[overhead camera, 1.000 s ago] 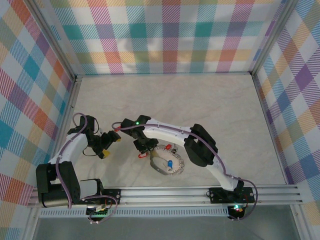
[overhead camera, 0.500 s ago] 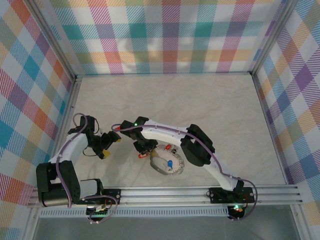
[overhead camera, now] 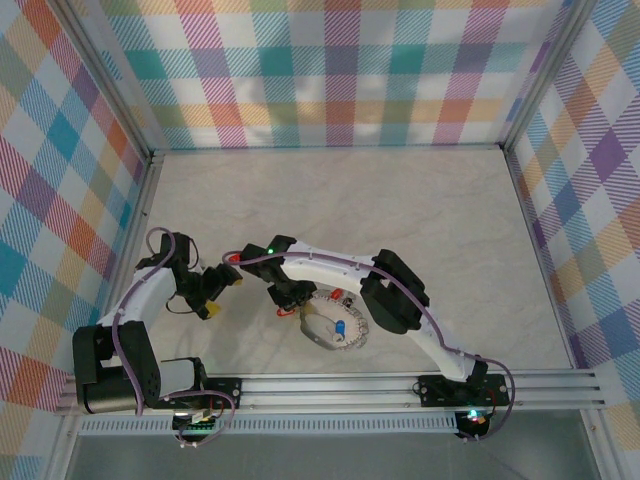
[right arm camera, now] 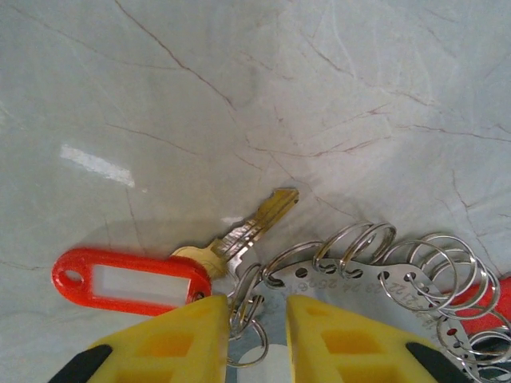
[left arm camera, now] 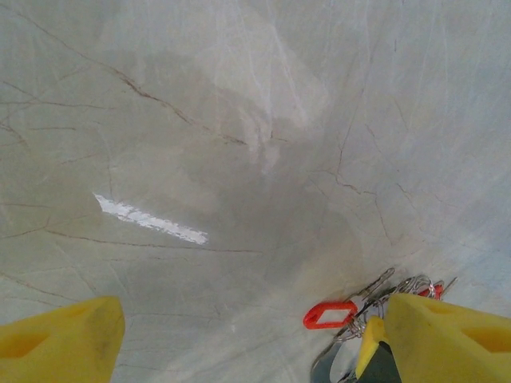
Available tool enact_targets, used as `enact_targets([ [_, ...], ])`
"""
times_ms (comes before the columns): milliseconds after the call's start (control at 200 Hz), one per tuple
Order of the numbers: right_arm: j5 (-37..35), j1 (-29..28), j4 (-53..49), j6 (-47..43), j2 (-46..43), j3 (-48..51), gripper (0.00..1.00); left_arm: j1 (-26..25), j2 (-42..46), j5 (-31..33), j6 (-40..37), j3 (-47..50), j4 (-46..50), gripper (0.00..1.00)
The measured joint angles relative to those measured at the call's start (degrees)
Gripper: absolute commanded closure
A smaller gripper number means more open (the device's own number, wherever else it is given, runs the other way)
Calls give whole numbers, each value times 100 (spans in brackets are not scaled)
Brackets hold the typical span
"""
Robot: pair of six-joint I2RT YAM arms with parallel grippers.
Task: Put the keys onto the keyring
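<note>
the right gripper (right arm camera: 257, 319) points down at the table (right arm camera: 239, 72), its yellow fingertips (right arm camera: 176, 339) drawn close with a narrow gap between them. a small split ring (right arm camera: 242, 313) sits in that gap; whether it is pinched i cannot tell. just beyond the tips lies one of the keys (right arm camera: 249, 222), brass, joined to a red tag (right arm camera: 128, 281) whose white label window is blank. right of it lies the keyring (right arm camera: 383, 275), a flat punched metal plate hung with many wire rings. characters are stamped on the plate, too small to read. from above, a blue tag (overhead camera: 341, 327) lies inside the keyring's loop.

the right arm arcs from its base at the near right leftward across the table, elbow raised, wrist bent down over the loop's left edge. the left gripper (left arm camera: 255, 343) hangs above bare table left of the keys, jaws spread wide and empty, its arm folded at the near left.

since a second ago the right arm's elbow has shifted slightly left and its jaws have narrowed; the left arm has not moved.
</note>
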State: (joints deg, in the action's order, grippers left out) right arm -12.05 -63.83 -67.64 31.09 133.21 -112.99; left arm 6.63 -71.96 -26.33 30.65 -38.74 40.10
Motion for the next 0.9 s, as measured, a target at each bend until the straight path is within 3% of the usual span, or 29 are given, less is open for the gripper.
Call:
enact_targets([
  [900,-81,-11,52,-26,17,55,80,0,-44,-17,0,57,-136,15],
])
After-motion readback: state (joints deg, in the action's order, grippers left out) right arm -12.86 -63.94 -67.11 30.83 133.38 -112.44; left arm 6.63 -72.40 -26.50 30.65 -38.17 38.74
